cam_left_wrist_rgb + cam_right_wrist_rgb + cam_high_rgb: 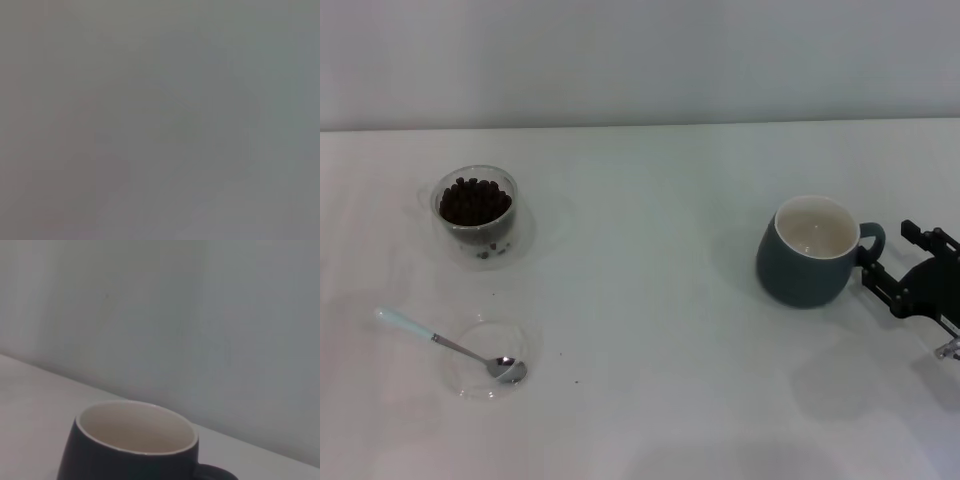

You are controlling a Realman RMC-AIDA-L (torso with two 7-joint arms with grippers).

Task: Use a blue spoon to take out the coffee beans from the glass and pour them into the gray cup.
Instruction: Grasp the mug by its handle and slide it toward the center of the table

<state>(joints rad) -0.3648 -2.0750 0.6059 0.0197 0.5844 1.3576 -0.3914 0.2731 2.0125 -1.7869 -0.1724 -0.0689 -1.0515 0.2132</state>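
My right gripper [880,272] beside dark blue-gray mug [808,252] handle, probably to steady it; fingers open. Pale-blue-handled spoon [450,346] untouched in clear dish [485,358]. Left gripper unseen.

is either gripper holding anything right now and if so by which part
Not the right one; for the left it cannot be told. The right gripper sits at the dark blue-gray mug's loop handle, fingers open. The left gripper is out of view.

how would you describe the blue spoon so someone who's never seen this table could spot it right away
On the white table, look to the robot's near left, in front of the glass heaped with dark coffee beans. There a shallow clear dish holds the blue spoon, bowl inside, handle slanting out over the rim. Its pale blue handle and shiny metal bowl mark it as the only utensil.
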